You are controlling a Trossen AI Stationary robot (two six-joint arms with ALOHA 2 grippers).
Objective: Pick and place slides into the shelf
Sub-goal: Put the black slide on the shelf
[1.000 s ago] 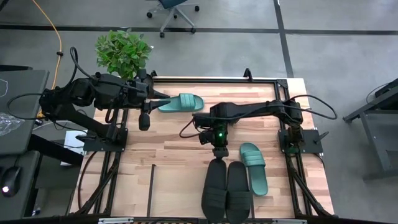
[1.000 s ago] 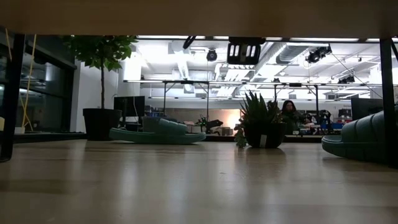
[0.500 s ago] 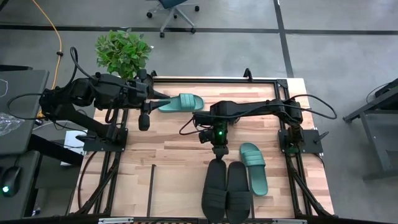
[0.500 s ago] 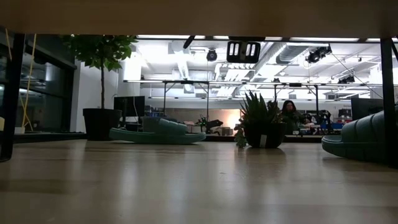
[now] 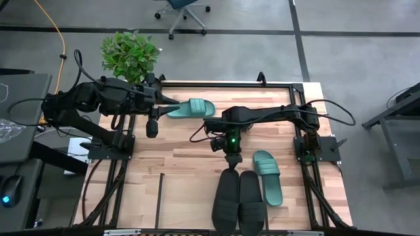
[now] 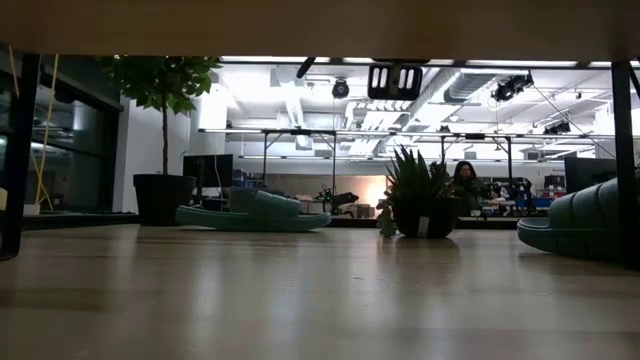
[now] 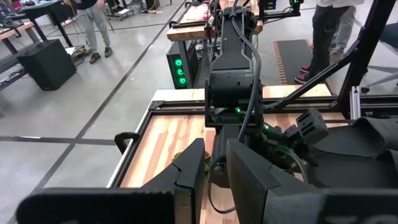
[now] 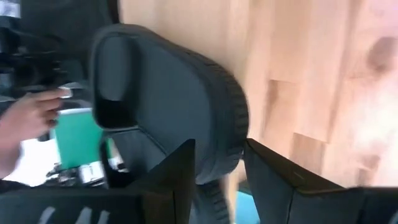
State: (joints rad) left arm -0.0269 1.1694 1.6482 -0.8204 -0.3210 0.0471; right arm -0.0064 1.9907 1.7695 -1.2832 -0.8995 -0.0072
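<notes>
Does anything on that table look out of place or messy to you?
One teal slide lies alone at the table's far edge, sideways, by the left claw, while its mate sits beside the two black slides at the near edge. The left black slide tilts slightly under the right claw. Nothing looks spilled or broken.

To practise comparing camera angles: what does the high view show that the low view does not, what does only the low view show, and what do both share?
Only the high view shows the two black slides side by side, the right gripper above one's end, and the left gripper at the far teal slide. Only the low view shows the room behind, with a person seated there. Both share that teal slide lying flat and the second teal slide.
</notes>
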